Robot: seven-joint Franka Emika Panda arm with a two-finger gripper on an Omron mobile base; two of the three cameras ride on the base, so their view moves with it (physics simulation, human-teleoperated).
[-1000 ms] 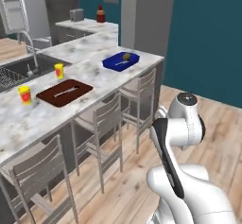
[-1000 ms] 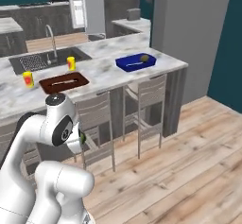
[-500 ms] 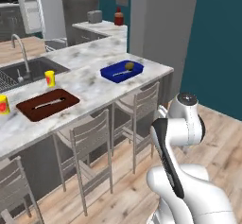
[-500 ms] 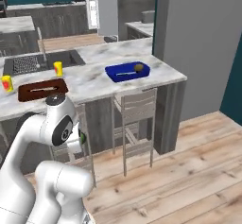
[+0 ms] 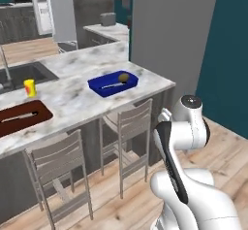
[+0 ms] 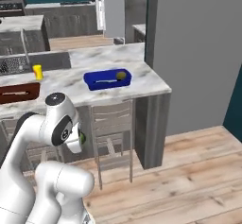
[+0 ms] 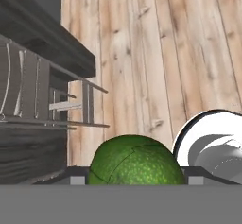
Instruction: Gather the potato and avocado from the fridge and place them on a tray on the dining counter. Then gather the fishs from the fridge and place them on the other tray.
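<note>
In the hand view a green avocado point(image 7: 136, 160) sits between my finger tips, and my gripper point(image 7: 136, 176) is shut on it, pointing down at the wooden floor. My arm is folded close to the base, and the avocado point(image 6: 82, 136) peeks out as a green spot at the hand. The blue tray point(image 5: 112, 84) point(image 6: 107, 79) lies near the end of the dining counter point(image 5: 72, 100) point(image 6: 142, 81), with the brownish potato point(image 5: 124, 77) point(image 6: 121, 75) in it. The other tray point(image 5: 19, 118) point(image 6: 18, 92), dark reddish-brown, lies further left with a thin pale thing in it. The fridge is partly in view.
Two grey stools point(image 5: 127, 127) point(image 5: 58, 166) stand under the counter's near edge. A yellow cup point(image 5: 30, 87) stands beside the sink point(image 5: 24, 73). A tall grey panel point(image 6: 198, 53) rises just right of the counter's end. Wooden floor point(image 6: 189, 171) lies open to the right.
The whole picture has shifted: the base has driven along the counter, so the blue tray and the counter's end now stand in front. The arm stays folded with the avocado in its grip.
</note>
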